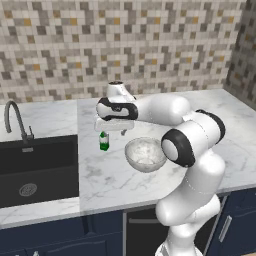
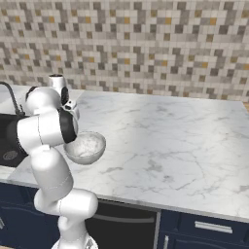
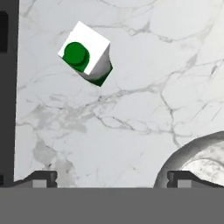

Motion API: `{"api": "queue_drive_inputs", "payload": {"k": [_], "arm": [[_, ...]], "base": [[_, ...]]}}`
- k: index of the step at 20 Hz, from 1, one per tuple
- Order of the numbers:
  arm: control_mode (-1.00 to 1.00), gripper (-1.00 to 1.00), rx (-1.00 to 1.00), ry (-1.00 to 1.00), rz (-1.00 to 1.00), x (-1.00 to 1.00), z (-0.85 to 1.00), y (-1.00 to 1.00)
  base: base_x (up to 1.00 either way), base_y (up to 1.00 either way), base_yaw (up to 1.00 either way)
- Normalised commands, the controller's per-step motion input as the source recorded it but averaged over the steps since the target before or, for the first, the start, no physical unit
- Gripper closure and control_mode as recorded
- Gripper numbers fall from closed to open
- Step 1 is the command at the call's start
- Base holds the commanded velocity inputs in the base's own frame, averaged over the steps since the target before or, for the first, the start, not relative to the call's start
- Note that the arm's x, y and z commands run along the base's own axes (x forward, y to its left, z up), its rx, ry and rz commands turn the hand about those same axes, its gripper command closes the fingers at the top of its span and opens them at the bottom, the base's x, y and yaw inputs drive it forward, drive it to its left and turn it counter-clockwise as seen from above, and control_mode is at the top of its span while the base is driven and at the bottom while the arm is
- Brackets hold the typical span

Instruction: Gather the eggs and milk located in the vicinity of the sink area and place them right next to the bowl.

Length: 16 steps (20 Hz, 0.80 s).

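The milk (image 1: 104,141) is a small white carton with a green band and green cap, upright on the marble counter just left of the bowl (image 1: 145,154). From above in the hand view, the milk (image 3: 85,54) sits at the upper left and the bowl (image 3: 183,155) curves in at the lower right. My gripper (image 1: 113,131) hangs open over the counter, above and slightly right of the carton, with nothing between its fingers (image 3: 41,177). The translucent bowl (image 2: 85,147) also appears beside my arm. The eggs are out of view.
The black sink (image 1: 37,167) with its curved tap (image 1: 17,120) lies left of the milk, and its dark edge (image 3: 8,87) runs down the hand view's left side. A mosaic tile wall backs the counter. Wide marble counter (image 2: 170,141) stretches to the right.
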Motion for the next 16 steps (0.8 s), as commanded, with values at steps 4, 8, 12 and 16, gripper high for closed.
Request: {"api": "queue_drive_inputs", "payload": {"k": [4, 8, 12, 16], "arm": [[-1.0, -1.0, 0.1, -0.17, 0.0, 0.0, 0.0, 0.0], [-1.0, -1.0, 0.12, -0.1, 0.0, 0.0, 0.0, 0.0], [-1.0, -1.0, 0.01, -0.01, 0.0, 0.03, 0.0, 0.0], [-1.0, -1.0, -0.01, 0.0, 0.0, 0.09, -0.05, 0.0]], "base": [[0.0, 0.0, 0.0], [0.0, 0.0, 0.0], [0.0, 0.0, 0.0], [0.0, 0.0, 0.0]]}}
